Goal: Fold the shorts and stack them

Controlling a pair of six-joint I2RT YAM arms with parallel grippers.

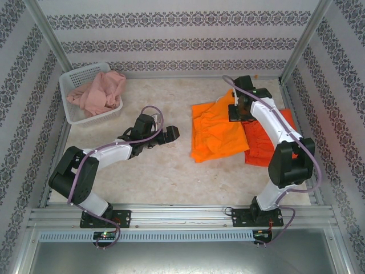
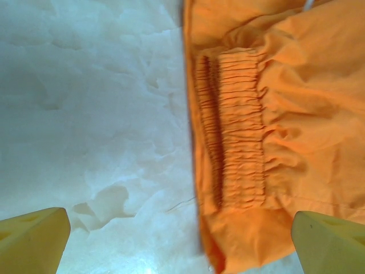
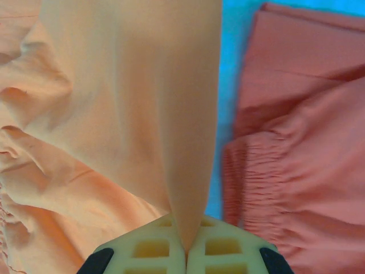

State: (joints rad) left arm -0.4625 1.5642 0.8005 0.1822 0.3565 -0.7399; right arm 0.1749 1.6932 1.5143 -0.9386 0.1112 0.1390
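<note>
The bright orange shorts (image 1: 215, 136) lie spread right of the table's middle. My right gripper (image 1: 236, 112) is shut on a raised fold at their far right edge; the cloth (image 3: 114, 114) runs down into the closed fingertips (image 3: 185, 254). The red-orange shorts (image 1: 263, 147) lie flat just to the right, partly under the right arm, with their elastic waistband (image 3: 256, 177) beside the pinched fold. My left gripper (image 1: 171, 133) hovers open just left of the orange shorts; their waistband (image 2: 236, 131) shows between the wide-apart fingers (image 2: 31, 240). The dusty pink shorts (image 1: 98, 91) sit crumpled in the basket.
A white mesh basket (image 1: 80, 72) stands at the far left corner. Metal frame posts and patterned walls close in the table on three sides. Bare pale tabletop (image 1: 159, 171) lies between the arms and in front of the shorts.
</note>
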